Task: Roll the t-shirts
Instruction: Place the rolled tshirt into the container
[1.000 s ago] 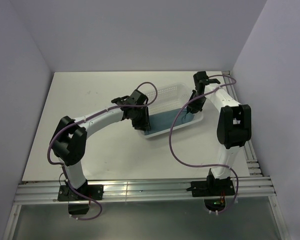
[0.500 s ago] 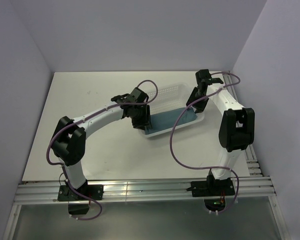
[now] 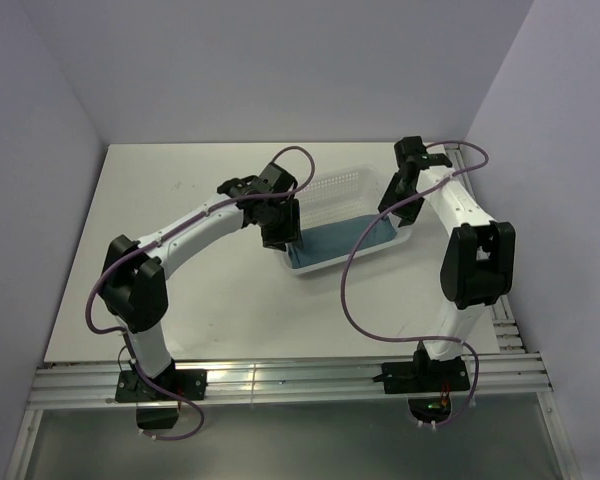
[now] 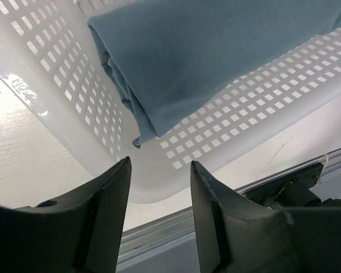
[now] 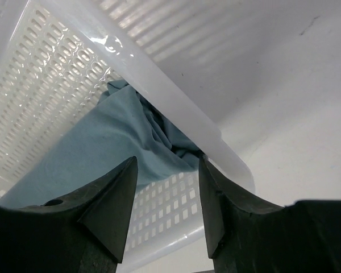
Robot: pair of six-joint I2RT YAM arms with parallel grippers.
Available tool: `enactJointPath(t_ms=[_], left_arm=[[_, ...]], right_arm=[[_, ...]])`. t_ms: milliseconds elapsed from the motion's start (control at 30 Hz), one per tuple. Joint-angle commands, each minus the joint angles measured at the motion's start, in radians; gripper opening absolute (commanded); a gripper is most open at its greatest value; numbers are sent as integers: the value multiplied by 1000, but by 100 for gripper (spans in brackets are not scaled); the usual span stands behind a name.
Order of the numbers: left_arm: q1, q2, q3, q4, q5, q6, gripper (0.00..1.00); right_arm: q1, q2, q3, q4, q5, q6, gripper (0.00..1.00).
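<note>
Dusty teal-blue t-shirt (image 3: 345, 240) lies inside the white mesh basket (image 3: 332, 184), stretched along the basket floor as a long flattish bundle; basket sits on the white table (image 3: 180, 200), right of centre, angled with its right end farther back.

Left gripper (image 3: 283, 230) is over the basket's left end, pointing down; in the left wrist view its fingers (image 4: 111, 187) are spread apart with nothing between them, left gripper (image 4: 159, 170) clear of the cloth; t-shirt (image 4: 204, 57) shows a folded, layered end with a small corner sticking out at the bottom, resting on the perforated floor beside the basket's side wall (image 4: 62, 68).

Right gripper (image 3: 393, 195) is at the basket's right end, tilted down toward it; right wrist view shows fingers (image 5: 116, 193) parted, empty gap, right gripper (image 5: 167, 165) not touching fabric; t-shirt (image 5: 102, 148) here is bunched and creased where it meets the basket's end wall, the smooth rim (image 5: 176, 114) crossing diagonally above it; the rest of the cloth runs off flat to the lower left.

Neither gripper holds the shirt; both are near its ends, one per side.

Purple cable (image 3: 345, 290) loops from the right arm across the table in front of the basket; a second purple cable (image 3: 298, 158) arcs over the left wrist; metal rail (image 3: 280, 378) along the near edge carries both bases.
</note>
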Motion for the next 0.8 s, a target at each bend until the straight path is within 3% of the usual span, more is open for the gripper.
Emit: enactJointPath(t_ms=[0,67,267,567,767], left_arm=[[-4,-44,54,-16,-22,11,50],[-2,-27,76,-5,-16,10,49],[-2,34,117,54,10,-15,46],[3,146,136,119,9,-30,37],[1,122,-2,176,9,-32,31]], right_arm=[[-14,-92,36,-27,48,0,54],[-12,-106,35,-24,31,2,45],[-3,-112,19,-8,-24,10,32],[19,-22,5,39,-33,28,28],[19,36,-39,36,30,25,20]])
